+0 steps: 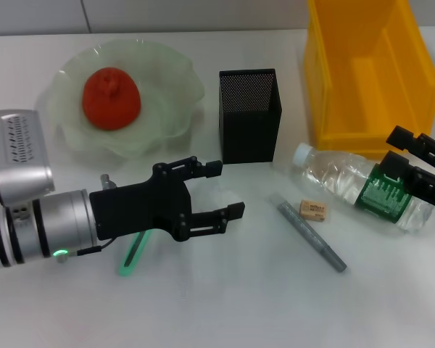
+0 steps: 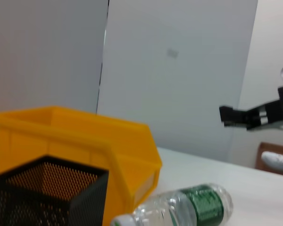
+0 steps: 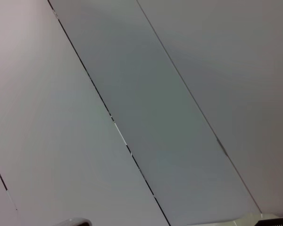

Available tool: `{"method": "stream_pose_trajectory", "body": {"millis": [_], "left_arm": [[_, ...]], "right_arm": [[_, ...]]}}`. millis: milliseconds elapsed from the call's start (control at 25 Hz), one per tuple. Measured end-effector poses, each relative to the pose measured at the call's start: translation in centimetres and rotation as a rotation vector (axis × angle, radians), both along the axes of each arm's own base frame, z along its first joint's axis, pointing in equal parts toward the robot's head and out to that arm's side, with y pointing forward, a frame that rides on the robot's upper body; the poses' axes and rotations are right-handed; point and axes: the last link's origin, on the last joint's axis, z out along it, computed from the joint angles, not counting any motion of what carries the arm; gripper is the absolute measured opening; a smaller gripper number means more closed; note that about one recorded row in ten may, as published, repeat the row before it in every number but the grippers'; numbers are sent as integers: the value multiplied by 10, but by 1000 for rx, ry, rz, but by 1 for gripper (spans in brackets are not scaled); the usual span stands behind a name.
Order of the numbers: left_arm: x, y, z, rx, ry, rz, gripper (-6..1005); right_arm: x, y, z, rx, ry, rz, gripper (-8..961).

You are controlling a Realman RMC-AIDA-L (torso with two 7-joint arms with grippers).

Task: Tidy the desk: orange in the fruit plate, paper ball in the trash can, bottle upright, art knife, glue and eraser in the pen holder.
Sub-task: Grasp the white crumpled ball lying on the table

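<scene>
Head view: left pincer (image 1: 227, 190) wide, empty, above green art knife (image 1: 133, 252). Right pincer (image 1: 396, 151) over lying bottle (image 1: 362, 186); grip state unclear.

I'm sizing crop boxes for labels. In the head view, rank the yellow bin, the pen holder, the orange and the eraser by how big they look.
Largest to smallest:
1. yellow bin, though cut off by the frame
2. pen holder
3. orange
4. eraser
</scene>
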Motion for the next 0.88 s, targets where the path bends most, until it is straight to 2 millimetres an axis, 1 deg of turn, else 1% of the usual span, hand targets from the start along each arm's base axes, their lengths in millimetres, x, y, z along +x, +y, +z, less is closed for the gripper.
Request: {"method": "stream_pose_trajectory", "body": {"millis": [200, 360, 680, 880], "left_arm": [[-4, 3, -7, 0, 36, 19, 785], [-9, 10, -14, 14, 92, 52, 785], [-13, 18, -16, 41, 134, 82, 785], [-13, 19, -20, 37, 155, 79, 784]], "right_arm": [[2, 0, 0, -1, -2, -10, 816], [2, 1, 0, 0, -3, -10, 816], [-1, 4, -1, 0, -4, -2, 816], [-1, 4, -1, 0, -4, -1, 816]]}}
